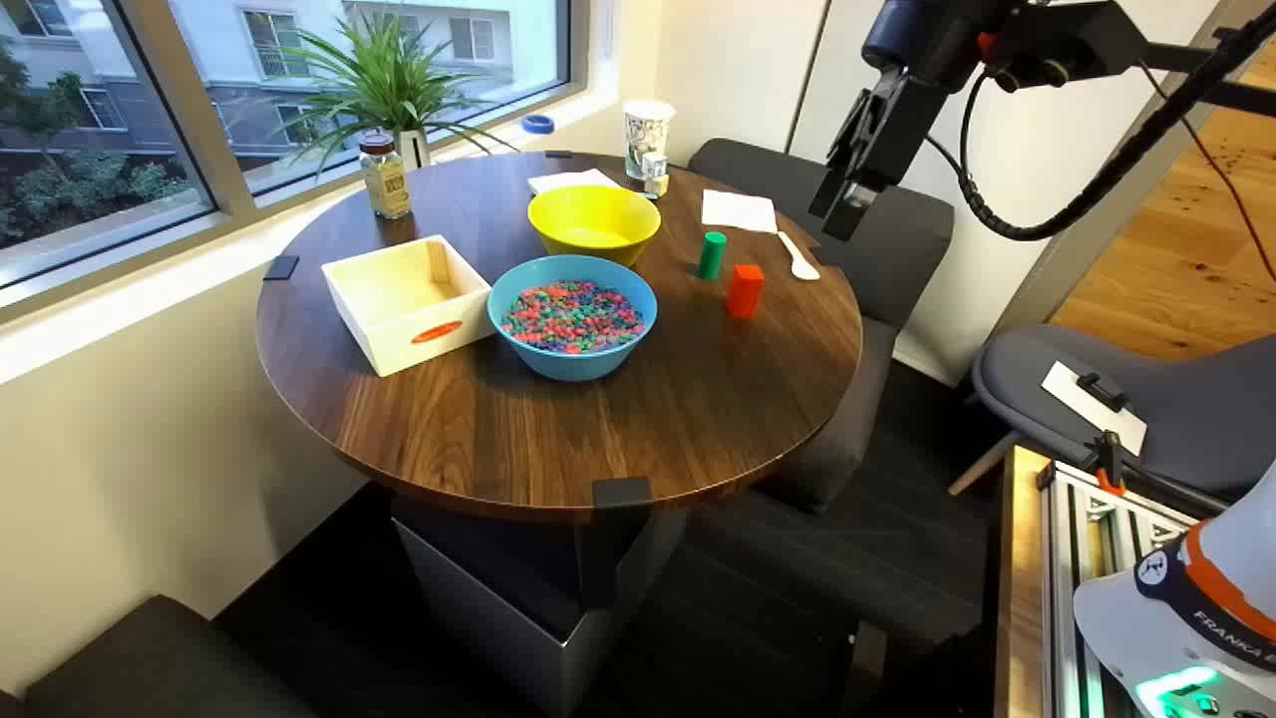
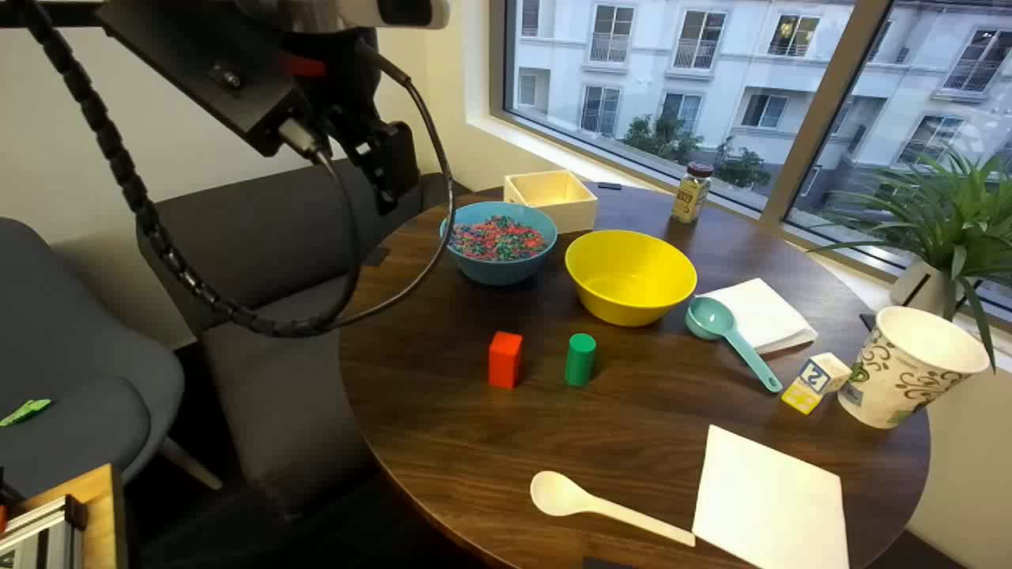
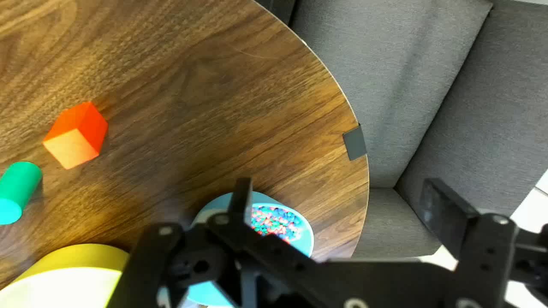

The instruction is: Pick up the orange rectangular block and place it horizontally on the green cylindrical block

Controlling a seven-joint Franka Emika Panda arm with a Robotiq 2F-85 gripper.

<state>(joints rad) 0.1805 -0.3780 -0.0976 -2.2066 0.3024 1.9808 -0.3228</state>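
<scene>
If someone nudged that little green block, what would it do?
The green block would probably tip if pushed near its top, since it stands upright and is taller than wide. Once toppled, it may roll across the table, because its side is round. Its crisp, even shape suggests it's stiff rather than squashy.

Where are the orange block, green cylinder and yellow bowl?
Orange block (image 2: 504,363), in an exterior view: on its upright side.
Green cylinder (image 2: 579,363), in an exterior view: on its curved side.
Yellow bowl (image 2: 630,278), in an exterior view: on its inner surface.
</scene>
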